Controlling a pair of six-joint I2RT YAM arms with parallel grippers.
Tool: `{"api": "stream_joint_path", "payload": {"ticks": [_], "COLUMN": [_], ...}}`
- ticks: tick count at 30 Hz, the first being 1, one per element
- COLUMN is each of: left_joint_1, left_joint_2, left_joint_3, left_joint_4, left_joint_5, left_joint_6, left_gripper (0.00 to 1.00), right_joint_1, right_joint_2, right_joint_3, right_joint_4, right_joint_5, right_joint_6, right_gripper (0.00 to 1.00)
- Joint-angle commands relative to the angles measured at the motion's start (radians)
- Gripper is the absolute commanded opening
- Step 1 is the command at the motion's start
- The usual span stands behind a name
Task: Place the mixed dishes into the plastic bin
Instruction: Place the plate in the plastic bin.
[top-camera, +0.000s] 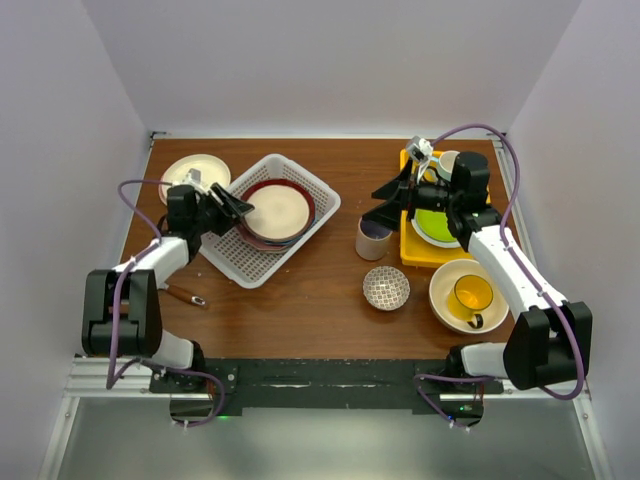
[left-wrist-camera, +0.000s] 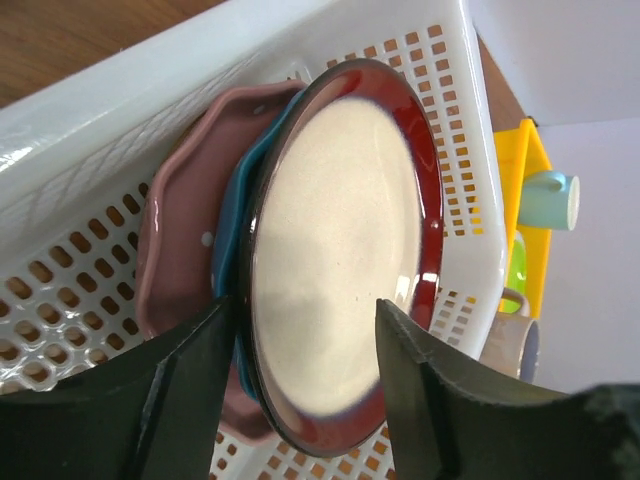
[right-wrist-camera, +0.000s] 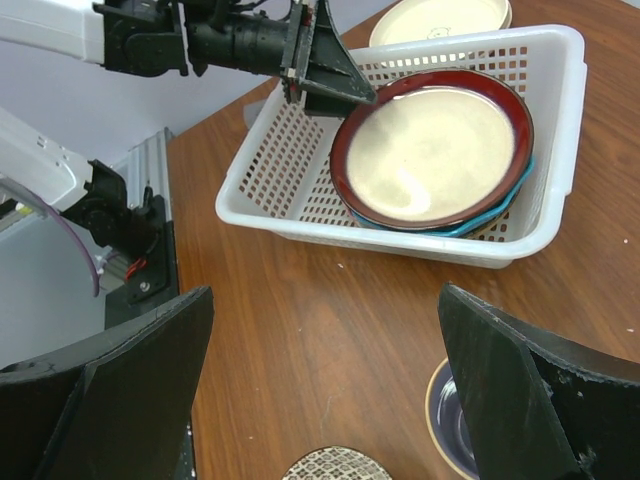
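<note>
The left gripper (top-camera: 238, 206) is spread at the bin (top-camera: 238, 255).
Its jaws stand apart over the 9 o'clock side of the red-rimmed plate (top-camera: 278, 208), lying on a blue plate (left-wrist-camera: 228, 270) and a pink plate (left-wrist-camera: 175, 230) in the bin, 10 o'clock on the counter (top-camera: 310, 290). The right gripper (top-camera: 386, 203) is wide open, empty.

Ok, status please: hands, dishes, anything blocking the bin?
Left hand open over red-rimmed plate, topmost of three in plastic bin. Right hand open, empty. Beige mug, patterned bowl outside. Only left hand over bin.
</note>
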Motion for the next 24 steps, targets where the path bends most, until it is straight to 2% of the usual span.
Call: {"api": "stream_joint_path", "payload": {"ticks": [1, 6, 7, 20, 24], "left_joint_1": [0.001, 0.001, 0.001, 0.003, 0.001], "left_joint_2": [-0.094, -0.146, -0.152, -0.272, -0.309], "left_joint_3": [0.078, 0.1, 0.107, 0.141, 0.154], "left_joint_4": [-0.038, -0.116, -0.125, -0.193, -0.218], "left_joint_5": [-0.094, -0.159, -0.177, -0.22, -0.248], "left_joint_6": [0.13, 0.199, 0.217, 0.294, 0.328], "left_gripper": [0.68, 0.75, 0.8, 0.86, 0.91], "right_joint_1": [-0.006, -0.008, -0.009, -0.014, -0.017], "right_joint_2": [-0.036, -0.036, -0.036, -0.039, -0.039], "right_joint_3": [-0.003, -0.003, -0.003, -0.003, -0.003], "right_joint_4": [0.041, 0.043, 0.043, 0.043, 0.043], "right_joint_5": [-0.026, -0.027, -0.027, -0.032, -0.032], "right_joint_6": [0.004, 0.002, 0.005, 0.005, 0.005], "right_gripper": [0.98, 0.98, 0.98, 0.98, 0.98]}}
